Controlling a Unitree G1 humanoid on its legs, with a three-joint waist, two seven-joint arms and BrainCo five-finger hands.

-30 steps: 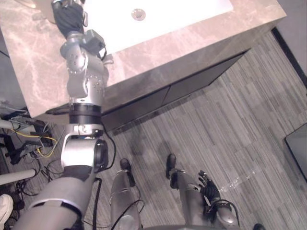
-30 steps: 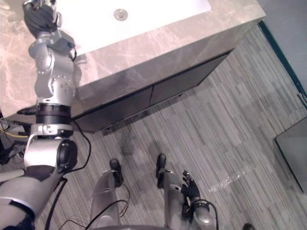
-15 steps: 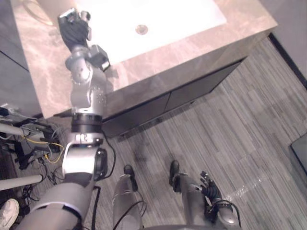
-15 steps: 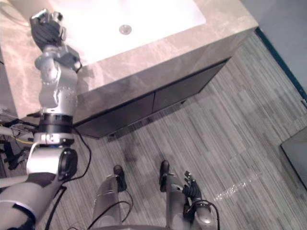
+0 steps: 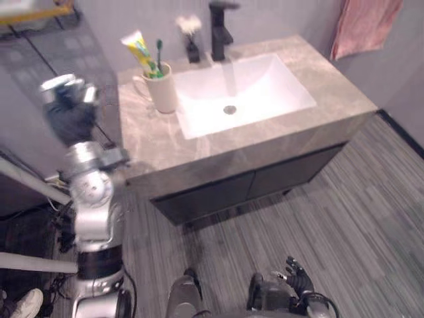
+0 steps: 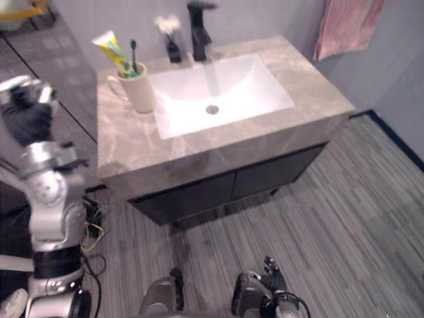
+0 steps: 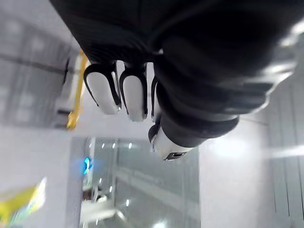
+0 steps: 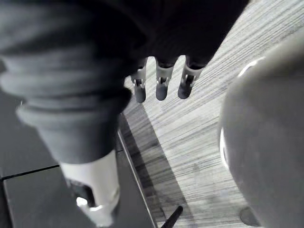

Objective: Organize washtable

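Observation:
The washtable has a marbled stone counter (image 5: 152, 142) with a white sink (image 5: 265, 79) and a black faucet (image 5: 218, 30). At the sink's left stands a beige cup (image 5: 162, 93) holding a yellow toothpaste tube (image 5: 138, 48) and a green toothbrush (image 5: 159, 53). A small black vase (image 5: 192, 48) with a white flower sits by the faucet. My left hand (image 5: 66, 112) is raised off the counter's left end, fingers (image 7: 133, 92) curled, holding nothing. My right hand (image 5: 298, 275) hangs low near the floor, its fingers (image 8: 161, 83) relaxed and empty.
A pink towel (image 5: 364, 26) hangs on the wall at the far right. Dark cabinet doors (image 5: 218, 192) close the space under the counter. A yellow rack (image 5: 33, 13) shows at the far left. A person's white shoe (image 5: 26, 305) is on the floor at lower left.
The camera has swung up, bringing the whole washtable into view. My left hand has moved from above the counter by the sink to beside the counter's left end. The right hand still hangs low.

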